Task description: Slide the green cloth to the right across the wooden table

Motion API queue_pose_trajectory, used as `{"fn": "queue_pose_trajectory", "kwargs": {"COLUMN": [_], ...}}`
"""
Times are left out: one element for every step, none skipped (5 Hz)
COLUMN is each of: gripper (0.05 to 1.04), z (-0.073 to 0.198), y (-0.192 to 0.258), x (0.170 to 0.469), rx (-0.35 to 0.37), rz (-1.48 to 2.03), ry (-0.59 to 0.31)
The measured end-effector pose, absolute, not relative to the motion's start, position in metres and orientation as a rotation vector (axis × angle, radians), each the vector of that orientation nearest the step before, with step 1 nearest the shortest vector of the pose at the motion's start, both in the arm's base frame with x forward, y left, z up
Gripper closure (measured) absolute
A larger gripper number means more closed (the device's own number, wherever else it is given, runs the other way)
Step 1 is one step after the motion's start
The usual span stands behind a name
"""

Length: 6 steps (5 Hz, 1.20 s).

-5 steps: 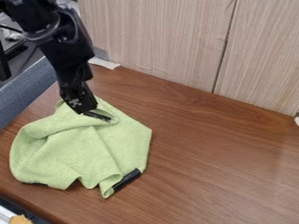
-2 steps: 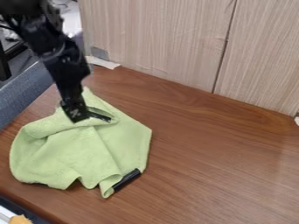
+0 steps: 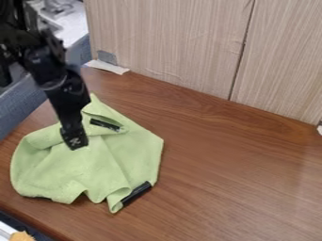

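Note:
The black gripper (image 3: 76,143) hangs at the left over the upper left part of a crumpled green cloth (image 3: 97,164). Whether it touches the cloth I cannot tell. Just right of the gripper, a short black strip (image 3: 105,124) lies on a fold near the cloth's upper corner. Another black piece (image 3: 136,193) sticks out at the cloth's lower right edge, resting by the wood.
The brown wooden table (image 3: 232,174) runs up to a light wood-grain panel (image 3: 170,42) at the back. A white scrap (image 3: 107,66) lies by the panel's left end. Blue-grey fabric (image 3: 25,106) borders the table's left edge, and an orange-tan item (image 3: 22,236) sits at the bottom left corner.
The gripper has moved down and slightly left in the view, away from the upper black strip. The cloth and both black pieces stay where they were.

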State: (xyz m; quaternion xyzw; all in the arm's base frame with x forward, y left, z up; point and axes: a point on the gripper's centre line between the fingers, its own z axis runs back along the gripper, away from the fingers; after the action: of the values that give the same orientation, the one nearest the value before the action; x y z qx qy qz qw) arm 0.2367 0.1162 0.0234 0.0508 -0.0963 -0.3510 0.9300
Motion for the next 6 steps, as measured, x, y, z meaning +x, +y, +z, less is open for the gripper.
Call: {"fn": "queue_pose_trajectory", "kwargs": {"gripper": [0.084, 0.084, 0.084, 0.083, 0.083, 0.083], "z": [0.008, -0.007, -0.017, -0.021, -0.019, -0.016], "y": [0.121, 0.123, 0.126, 0.123, 0.112, 0.097], "x": [0.234, 0.233, 0.232, 0.237, 0.246, 0.259], "rx": [0.095, 0.091, 0.075, 0.056, 0.055, 0.043], "rz": [-0.699, -0.691, -0.667, -0.656, -0.676, -0.692], "ry": [-0.173, -0.163, -0.177, -0.195, -0.211, -0.236]}}
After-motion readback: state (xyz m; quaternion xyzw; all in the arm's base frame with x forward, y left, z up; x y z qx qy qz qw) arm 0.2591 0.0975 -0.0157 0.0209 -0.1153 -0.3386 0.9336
